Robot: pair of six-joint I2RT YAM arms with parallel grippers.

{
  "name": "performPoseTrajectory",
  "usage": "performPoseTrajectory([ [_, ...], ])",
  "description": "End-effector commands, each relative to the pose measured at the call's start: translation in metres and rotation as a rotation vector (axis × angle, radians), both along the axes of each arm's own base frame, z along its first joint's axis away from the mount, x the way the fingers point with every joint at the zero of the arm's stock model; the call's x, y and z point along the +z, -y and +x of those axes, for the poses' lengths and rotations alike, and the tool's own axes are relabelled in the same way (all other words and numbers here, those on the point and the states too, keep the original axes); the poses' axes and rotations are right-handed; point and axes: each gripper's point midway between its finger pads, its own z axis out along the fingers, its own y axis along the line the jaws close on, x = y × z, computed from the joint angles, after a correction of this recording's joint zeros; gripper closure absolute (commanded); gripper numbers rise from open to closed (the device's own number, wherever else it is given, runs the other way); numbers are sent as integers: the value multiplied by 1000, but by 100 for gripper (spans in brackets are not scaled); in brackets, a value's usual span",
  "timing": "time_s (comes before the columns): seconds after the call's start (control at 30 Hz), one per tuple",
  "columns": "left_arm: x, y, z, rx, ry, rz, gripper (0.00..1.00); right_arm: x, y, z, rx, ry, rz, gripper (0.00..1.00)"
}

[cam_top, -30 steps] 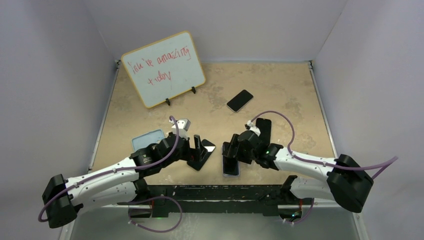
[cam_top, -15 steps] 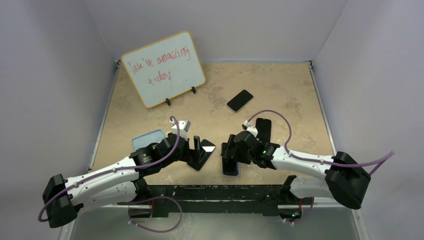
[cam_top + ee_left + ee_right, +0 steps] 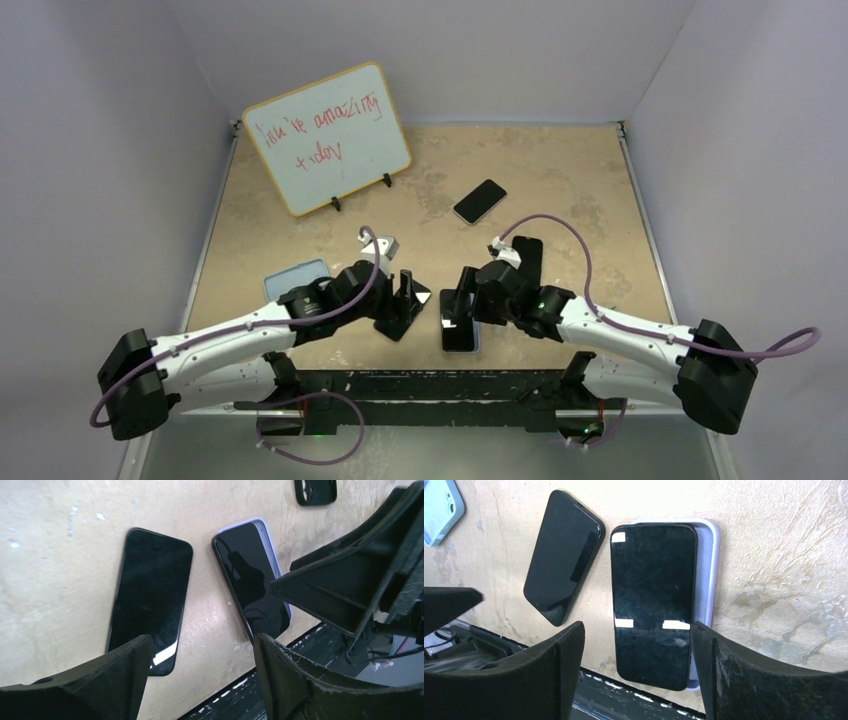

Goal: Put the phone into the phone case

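Table (image 3: 590, 170): a tan, mottled top, closed in by pale walls on three sides.
Whiteboard (image 3: 327, 137): stood on small black feet at 11 o'clock; red writing is seen on it.
Far phone (image 3: 480, 201): laid flat at 1 o'clock, well apart from the rest.
Blue case (image 3: 290, 278): laid at 8 o'clock, near the left edge.
Black case (image 3: 529, 250): laid at 3 o'clock.
Bare phone (image 3: 563, 577): laid screen up at 6 o'clock, just beside the lilac case, not touching.
Lilac case (image 3: 710, 570): laid at 5 o'clock by the near edge; a black phone (image 3: 653, 600) is seen in it, shifted to one long side so that a strip of lining is shown.
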Motion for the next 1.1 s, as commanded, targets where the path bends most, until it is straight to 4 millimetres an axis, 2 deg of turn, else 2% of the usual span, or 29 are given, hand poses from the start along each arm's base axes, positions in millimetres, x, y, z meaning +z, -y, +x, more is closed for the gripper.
performPoseTrajectory([
  [0.0,9,43,-3,-124,-33,-94,28,17,6,8,50,70,-62,24],
  [0.17,-7,71,-1,-176,-91,-96,40,3,18,14,54,36,-56,32],
  [0.3,-19,79,2,-163,-110,-111,44,-6,32,18,46,23,-24,39],
  [0.57,-44,96,2,-179,-153,-148,56,-20,41,12,75,9,-5,52],
  [0.9,-60,103,0,-179,-184,-115,66,-37,28,-8,96,-56,137,59],
  [1.07,-68,106,-1,-196,-188,-84,77,-45,24,-15,105,-68,188,66],
])
